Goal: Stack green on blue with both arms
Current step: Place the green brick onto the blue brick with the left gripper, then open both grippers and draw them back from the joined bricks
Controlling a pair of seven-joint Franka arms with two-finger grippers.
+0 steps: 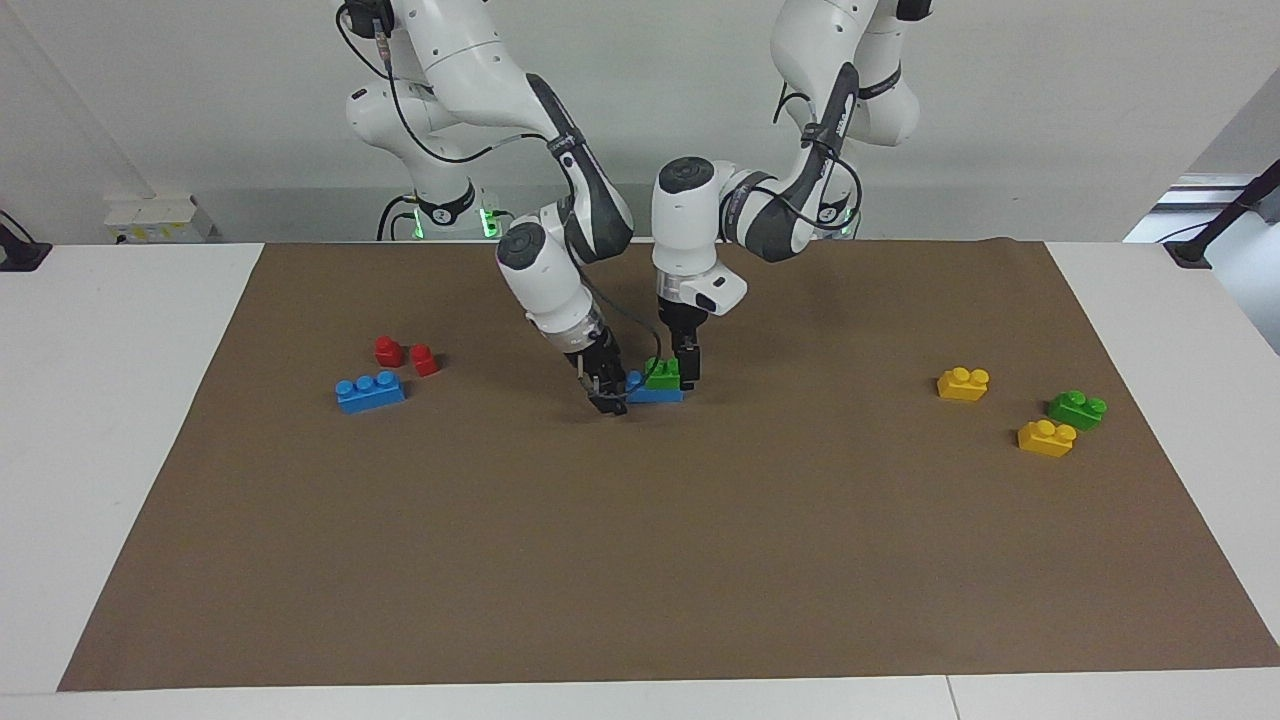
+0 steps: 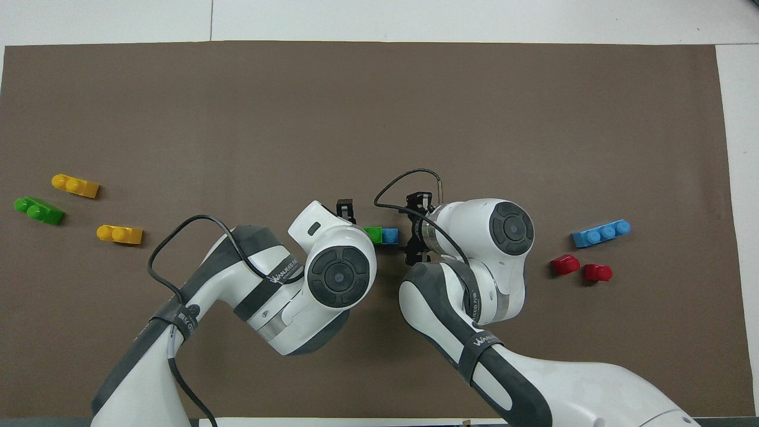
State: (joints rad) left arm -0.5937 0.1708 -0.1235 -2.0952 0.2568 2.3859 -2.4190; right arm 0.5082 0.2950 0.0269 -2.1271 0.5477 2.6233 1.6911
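Note:
A green brick [image 1: 662, 374] sits on one end of a blue brick [image 1: 655, 393] that lies on the brown mat [image 1: 640, 560] at mid-table. They also show in the overhead view, the green brick [image 2: 372, 235] beside the blue brick's bare stud [image 2: 389, 235]. My left gripper [image 1: 682, 372] comes down from above and is open over the green brick. My right gripper [image 1: 610, 395] is tilted and opening at the blue brick's other end. In the overhead view both hands hide most of the fingers.
A second blue brick [image 1: 370, 391] and two red pieces [image 1: 388, 350] lie toward the right arm's end. A second green brick [image 1: 1077, 409] and two yellow bricks [image 1: 963, 383] [image 1: 1046, 437] lie toward the left arm's end.

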